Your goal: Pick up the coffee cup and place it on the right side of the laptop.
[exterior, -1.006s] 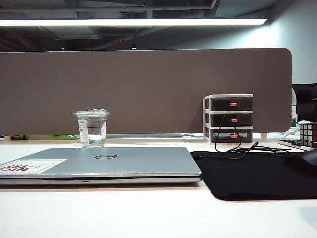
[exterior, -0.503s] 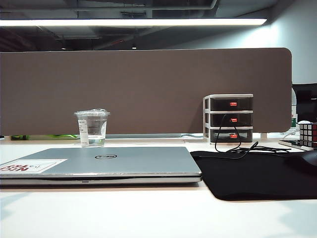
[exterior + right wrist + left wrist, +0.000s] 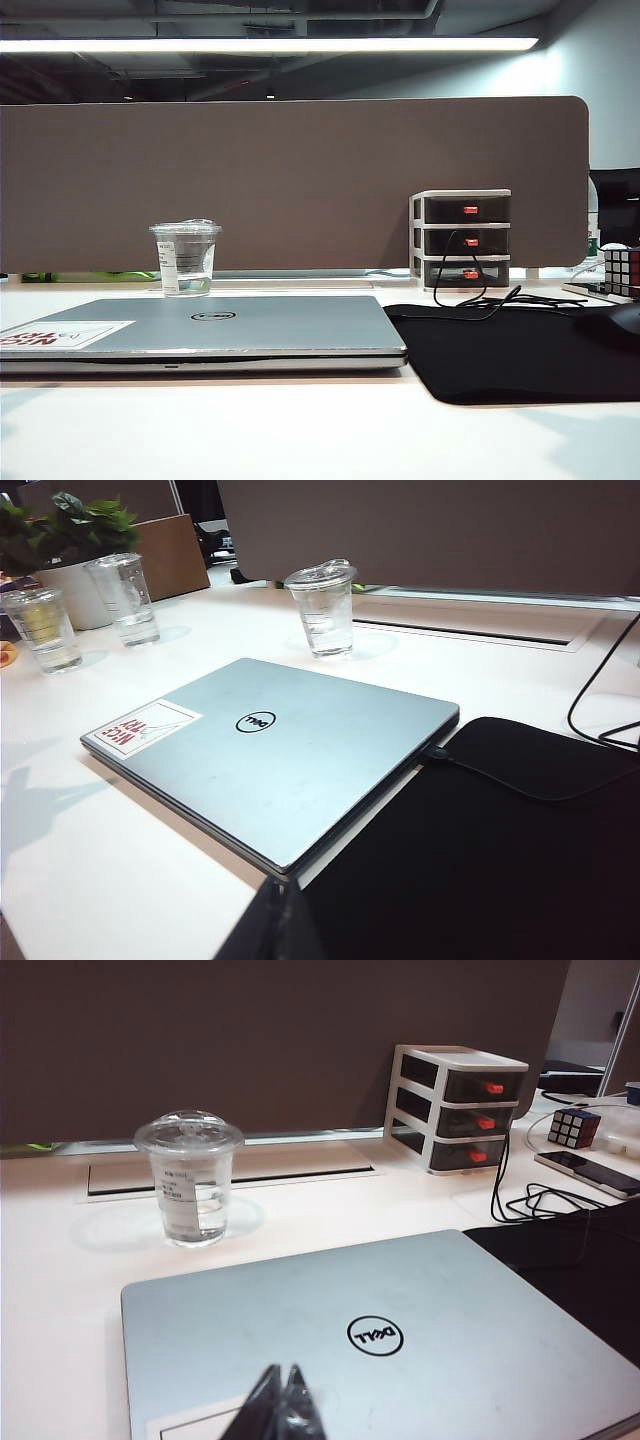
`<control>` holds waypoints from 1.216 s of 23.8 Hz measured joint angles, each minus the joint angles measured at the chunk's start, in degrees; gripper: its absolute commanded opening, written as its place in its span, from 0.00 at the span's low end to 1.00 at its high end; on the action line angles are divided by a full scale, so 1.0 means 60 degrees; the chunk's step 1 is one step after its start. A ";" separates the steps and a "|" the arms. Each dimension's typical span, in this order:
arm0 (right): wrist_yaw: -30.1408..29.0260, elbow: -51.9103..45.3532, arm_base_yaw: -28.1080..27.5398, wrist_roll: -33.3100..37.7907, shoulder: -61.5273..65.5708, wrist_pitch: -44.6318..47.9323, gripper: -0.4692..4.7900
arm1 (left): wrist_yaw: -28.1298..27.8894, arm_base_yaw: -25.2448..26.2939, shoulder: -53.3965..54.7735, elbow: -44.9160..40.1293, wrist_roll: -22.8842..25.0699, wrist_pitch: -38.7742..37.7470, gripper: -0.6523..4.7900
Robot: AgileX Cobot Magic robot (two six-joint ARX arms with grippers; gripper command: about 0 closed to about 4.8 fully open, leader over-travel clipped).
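The coffee cup point(image 3: 185, 258), clear plastic with a lid and a white label, stands upright on the white table just behind the laptop's left half. It also shows as the lidded cup point(image 3: 190, 1180) in the left wrist view and cup point(image 3: 322, 610) in the right. The closed silver laptop point(image 3: 200, 330) lies flat, Dell logo up. My left gripper point(image 3: 283, 1375) hovers over the laptop's lid point(image 3: 400, 1290), shut and empty, well short of the cup. My right gripper point(image 3: 280, 890) is shut and empty near the laptop's corner point(image 3: 290, 865). Neither gripper appears in the exterior view.
A black mat point(image 3: 510, 350) lies right of the laptop, with a cable point(image 3: 480, 300) running onto it. Behind it stand a small drawer unit point(image 3: 462, 240) and a puzzle cube point(image 3: 622, 270). Two other clear cups point(image 3: 122, 598) point(image 3: 40, 628) and a potted plant point(image 3: 60, 530) sit far left.
The cup and laptop have stayed put. Faint shadows have shifted on the table's near edge, one now showing at the lower right corner.
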 measured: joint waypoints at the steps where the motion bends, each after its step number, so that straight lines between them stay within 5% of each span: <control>1: -0.0007 0.0000 0.0004 0.0004 0.0000 0.0018 0.09 | -0.0004 0.0000 0.0000 0.0000 0.0000 0.0062 0.13; 2: -0.0004 0.0000 0.0000 0.0000 0.0000 0.0171 0.09 | -0.0007 0.0000 0.0000 0.0000 -0.0040 0.0178 0.19; 4: -0.0007 0.0000 0.0004 0.0004 0.0000 0.0474 0.09 | -0.0171 0.0000 0.0000 0.0000 -0.0117 0.0310 0.63; 5: -0.0011 0.0000 0.0004 0.0000 0.0000 0.0627 0.09 | -0.0710 0.0000 0.0000 0.0000 -0.0124 0.0372 0.71; 10: -0.0011 0.0000 0.0000 0.0000 0.0000 0.0670 0.09 | -0.1402 0.0000 0.0000 0.0000 -0.0138 0.0750 0.83; 13: -0.0011 0.0000 0.0000 0.0004 0.0000 0.0667 0.09 | -0.1402 0.0000 0.0000 0.0000 -0.0138 0.1213 1.00; 19: -0.0011 0.0000 0.0000 0.0004 0.0000 0.0670 0.09 | -0.1512 0.0004 0.0346 0.0131 -0.0546 0.1861 1.00; 24: -0.0011 0.0000 0.0000 0.0004 0.0000 0.0670 0.09 | -0.1512 0.0004 0.1024 0.1009 0.0397 0.1934 1.00; 29: -0.0011 0.0000 0.0004 0.0004 0.0000 0.0674 0.09 | -0.1701 0.0131 0.4313 0.2124 0.0874 0.3956 1.00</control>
